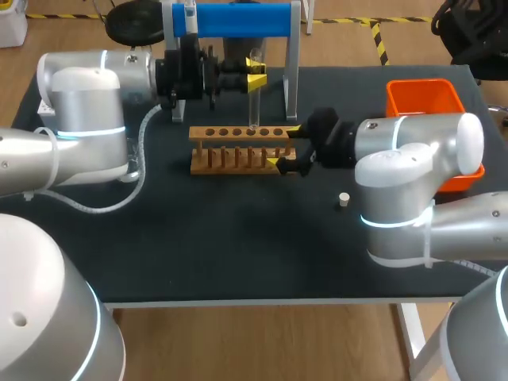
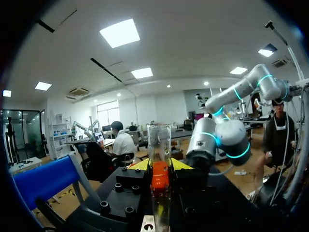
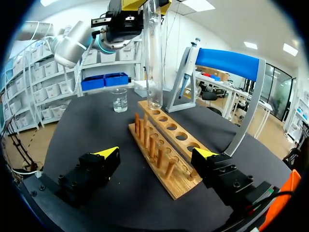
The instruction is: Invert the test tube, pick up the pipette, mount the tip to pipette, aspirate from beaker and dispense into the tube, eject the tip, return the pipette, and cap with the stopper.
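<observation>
Your left hand grips the clear glass test tube upright above the wooden rack; your right hand stands wide open.

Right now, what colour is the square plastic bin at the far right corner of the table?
Orange. The square plastic bin shows best in the head view.

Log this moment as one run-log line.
left gripper: shut on test tube, vertical over rack | right gripper: open, straddling rack end | stopper: on table
</observation>
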Robot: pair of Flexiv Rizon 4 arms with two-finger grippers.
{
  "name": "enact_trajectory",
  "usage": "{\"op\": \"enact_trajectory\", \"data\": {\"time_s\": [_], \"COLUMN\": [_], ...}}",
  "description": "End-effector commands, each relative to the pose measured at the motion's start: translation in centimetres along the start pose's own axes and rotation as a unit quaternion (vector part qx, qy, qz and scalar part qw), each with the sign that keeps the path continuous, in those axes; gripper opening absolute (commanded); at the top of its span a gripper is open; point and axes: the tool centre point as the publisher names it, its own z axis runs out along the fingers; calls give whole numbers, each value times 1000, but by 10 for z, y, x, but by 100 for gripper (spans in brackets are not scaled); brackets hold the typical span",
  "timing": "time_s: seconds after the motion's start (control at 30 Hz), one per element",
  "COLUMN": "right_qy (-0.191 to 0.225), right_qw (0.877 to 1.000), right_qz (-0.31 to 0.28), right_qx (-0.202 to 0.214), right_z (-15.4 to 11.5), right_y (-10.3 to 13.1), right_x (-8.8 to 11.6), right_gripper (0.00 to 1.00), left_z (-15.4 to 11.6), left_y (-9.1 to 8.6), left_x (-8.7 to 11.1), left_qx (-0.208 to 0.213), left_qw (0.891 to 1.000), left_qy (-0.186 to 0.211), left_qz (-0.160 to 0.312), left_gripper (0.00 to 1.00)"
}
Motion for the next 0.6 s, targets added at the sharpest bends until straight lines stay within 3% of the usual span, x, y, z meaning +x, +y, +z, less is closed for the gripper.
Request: {"op": "enact_trajectory", "data": {"time_s": [0.03, 0.33, 0.6], "right_qy": [0, 0, 0], "right_qw": [1000, 1000, 1000], "right_qz": [0, 0, 0], "right_qx": [0, 0, 0], "right_z": [1, 1, 1], "right_y": [0, 0, 0], "right_x": [0, 0, 0], "right_gripper": [100, 100, 100], "left_z": [6, 9, 11], "left_y": [-4, 2, 9], "left_x": [-11, -22, -27], "left_qx": [-10, -12, -2], "left_qw": [1000, 998, 998], "left_qy": [0, -21, -33], "left_qz": [-19, -64, -53], "left_gripper": [0, 0, 0]}}
